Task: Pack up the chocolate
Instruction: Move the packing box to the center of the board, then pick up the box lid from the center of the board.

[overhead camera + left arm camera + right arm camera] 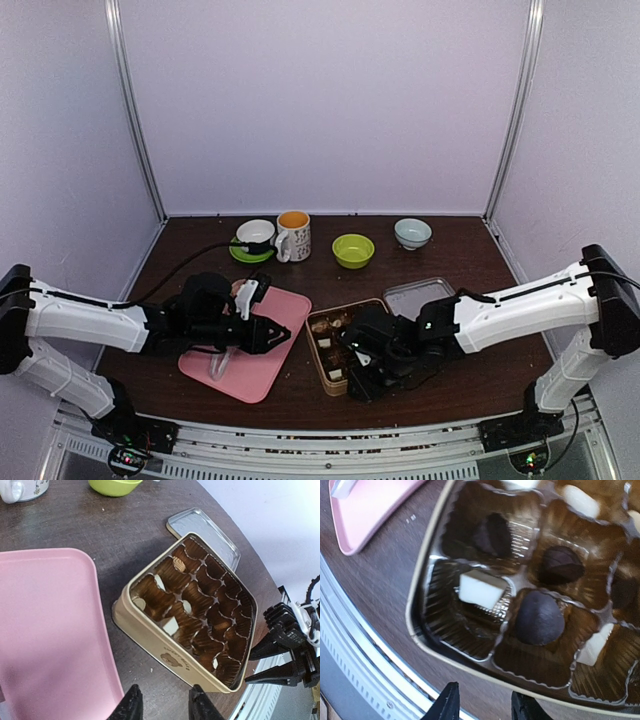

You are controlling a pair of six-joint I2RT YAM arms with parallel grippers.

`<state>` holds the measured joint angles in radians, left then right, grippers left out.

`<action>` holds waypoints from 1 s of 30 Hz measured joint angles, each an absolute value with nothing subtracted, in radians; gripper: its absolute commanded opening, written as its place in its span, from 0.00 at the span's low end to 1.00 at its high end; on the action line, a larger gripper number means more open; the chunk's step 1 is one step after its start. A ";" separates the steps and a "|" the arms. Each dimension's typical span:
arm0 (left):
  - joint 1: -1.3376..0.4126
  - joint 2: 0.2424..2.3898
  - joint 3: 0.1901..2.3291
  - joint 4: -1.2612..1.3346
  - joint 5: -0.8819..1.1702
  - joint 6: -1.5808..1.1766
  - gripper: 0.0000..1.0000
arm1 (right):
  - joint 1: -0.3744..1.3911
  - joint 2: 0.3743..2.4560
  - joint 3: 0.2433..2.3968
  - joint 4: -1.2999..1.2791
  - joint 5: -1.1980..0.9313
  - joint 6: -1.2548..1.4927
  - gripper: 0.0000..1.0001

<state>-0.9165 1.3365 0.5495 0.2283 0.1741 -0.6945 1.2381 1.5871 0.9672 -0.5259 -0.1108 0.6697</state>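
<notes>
From above, the square gold metal tin [312, 345] is sitting on the dark wooden counter [450, 250] between the arms. The right pincer [360, 384] is hovering at its near corner, nearer than the left pincer [283, 335], which is hanging over the pink plastic tray [250, 380].

In the left wrist view, the left pincer's jaws are standing partly apart and empty. The tin is lying ahead and to the right, with cream and brown chocolate pieces [171, 626] sitting in its brown plastic compartments [215, 605].

In the right wrist view, the right pincer is gaping partly and gripping nothing. A cream-white chocolate block [480, 589] is lying just ahead, its long axis running left to right, with a rounded dark piece [539, 617] beside it.
</notes>
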 measured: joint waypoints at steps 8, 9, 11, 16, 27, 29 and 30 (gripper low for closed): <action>-0.910 1.280 0.548 0.178 0.125 -0.687 0.41 | 1.226 1.589 1.036 -0.505 -0.088 0.547 0.46; -0.910 1.275 0.547 0.173 0.118 -0.686 0.42 | 1.223 1.570 1.036 -0.510 -0.084 0.537 0.46; -0.910 1.260 0.545 0.165 0.108 -0.685 0.44 | 1.208 1.517 1.036 -0.528 -0.078 0.516 0.45; -0.910 1.221 0.544 0.155 0.082 -0.672 0.46 | 1.114 1.418 1.036 -0.578 -0.052 0.484 0.41; -0.910 1.172 0.532 0.126 0.067 -0.640 0.49 | 0.836 1.432 1.022 -0.663 0.025 0.427 0.33; -0.910 1.171 0.530 0.128 0.068 -0.640 0.50 | 0.811 1.466 1.023 -0.662 0.031 0.416 0.33; -0.910 1.171 0.529 0.129 0.068 -0.640 0.50 | 0.800 1.488 1.023 -0.662 0.035 0.413 0.33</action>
<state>-0.9104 1.1709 0.5293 0.1287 0.0677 -0.6395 0.7998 1.4876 1.0225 -0.6624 0.0353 0.4126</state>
